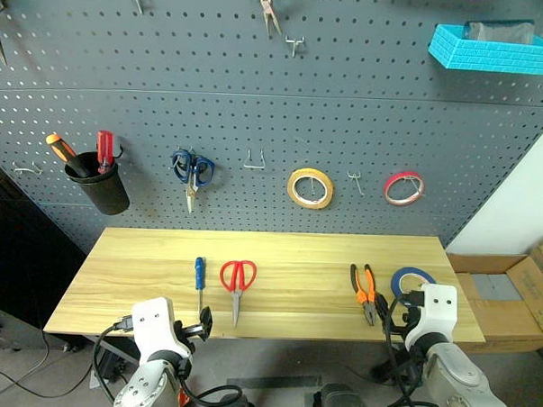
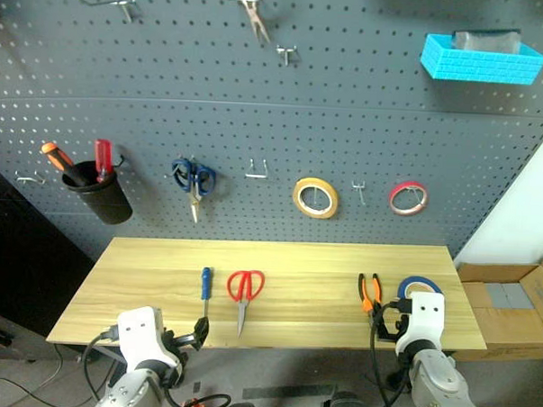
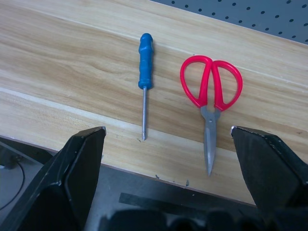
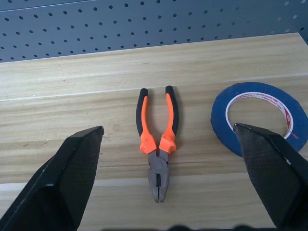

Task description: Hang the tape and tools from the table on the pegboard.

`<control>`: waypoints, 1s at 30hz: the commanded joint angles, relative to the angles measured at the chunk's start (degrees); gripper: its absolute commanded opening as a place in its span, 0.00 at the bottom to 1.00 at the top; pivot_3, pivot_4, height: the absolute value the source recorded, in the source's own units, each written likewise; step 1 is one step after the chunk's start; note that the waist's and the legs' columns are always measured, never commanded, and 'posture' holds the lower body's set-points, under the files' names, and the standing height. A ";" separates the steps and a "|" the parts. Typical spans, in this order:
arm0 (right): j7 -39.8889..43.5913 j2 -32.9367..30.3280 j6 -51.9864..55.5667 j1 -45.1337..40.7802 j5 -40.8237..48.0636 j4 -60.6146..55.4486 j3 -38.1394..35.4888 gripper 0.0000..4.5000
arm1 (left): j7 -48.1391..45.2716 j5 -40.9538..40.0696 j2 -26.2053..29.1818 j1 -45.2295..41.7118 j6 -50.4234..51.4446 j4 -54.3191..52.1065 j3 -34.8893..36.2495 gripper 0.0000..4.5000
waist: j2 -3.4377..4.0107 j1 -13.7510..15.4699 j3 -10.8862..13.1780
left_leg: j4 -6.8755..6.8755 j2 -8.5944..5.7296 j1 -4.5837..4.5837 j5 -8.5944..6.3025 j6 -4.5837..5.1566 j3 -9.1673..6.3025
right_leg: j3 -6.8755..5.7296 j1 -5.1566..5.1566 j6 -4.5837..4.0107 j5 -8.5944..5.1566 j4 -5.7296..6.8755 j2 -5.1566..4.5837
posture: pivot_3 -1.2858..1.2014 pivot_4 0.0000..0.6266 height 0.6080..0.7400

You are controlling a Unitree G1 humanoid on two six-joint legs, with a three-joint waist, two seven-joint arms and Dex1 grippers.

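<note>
- Tape (image 4: 258,115): thin blue ring w/ white inner rim, flat on desk (image 1: 142,279) at its right end, just beside pliers (image 1: 364,292). One of these.
- Pliers: orange/black handles, flat on desk, handles toward pegboard (image 1: 258,104), nose toward front edge. One pair.
- Red scissors (image 1: 237,287) & blue screwdriver (image 1: 199,281): side by side left of desk centre, not touching, handles toward pegboard, tips toward front edge. One each.
- So four task items on desk, all lying flat, well apart in two pairs w/ bare wood between.
- Left claw (image 3: 163,144): fingers wide apart, empty, hovering at front edge w/ screwdriver & red scissors ahead of it.
- Right claw (image 4: 168,139): fingers wide apart, empty, facing pliers; tape partly behind one finger in right wrist view.
- Pegboard already carries: black cup (image 1: 101,185) w/ orange & red screwdrivers (two) at left, blue scissors (image 1: 193,171), yellow tape roll (image 1: 310,188), red-pink tape ring (image 1: 404,188), one each.
- Bare metal hooks: one betw. blue scissors & yellow roll (image 1: 254,159), one betw. yellow roll & red-pink ring (image 1: 354,180).
- Higher up: small pliers-like tool (image 1: 266,7) hanging, blue basket (image 1: 493,49) top right.
- Cardboard box (image 1: 511,300) on floor right of desk.
- Nothing lies betw. claws and desk items.
</note>
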 commanded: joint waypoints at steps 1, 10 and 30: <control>0.10 -0.05 -0.98 -0.77 0.05 -2.13 -0.08 1.00 | -0.12 1.15 0.81 0.12 -1.12 -0.86 -0.28 0.99 | 0.00 0.00 0.00 | 0.00 0.00 0.00 0.00 0.00 0.00 | 0.00 0.00 0.00 0.00 0.00 0.00 | 0.46 0.10 1.00; 0.22 -0.18 -1.05 -0.75 -0.08 -2.10 0.10 1.00 | -0.85 0.86 0.27 0.19 -2.50 -0.43 -0.05 0.99 | 0.01 -0.01 0.04 | 0.00 0.00 0.00 -0.08 -0.14 0.00 | -0.01 -0.01 0.00 0.00 0.00 0.00 | 0.45 0.10 1.00; 0.53 -0.34 -1.05 -0.45 -0.01 -2.13 0.18 1.00 | -1.47 0.87 0.23 0.34 -2.47 -0.40 0.09 0.99 | 0.01 0.01 0.04 | 0.00 0.00 -0.01 0.01 0.01 0.00 | 0.00 0.00 0.00 0.00 0.00 0.00 | 0.46 0.09 1.00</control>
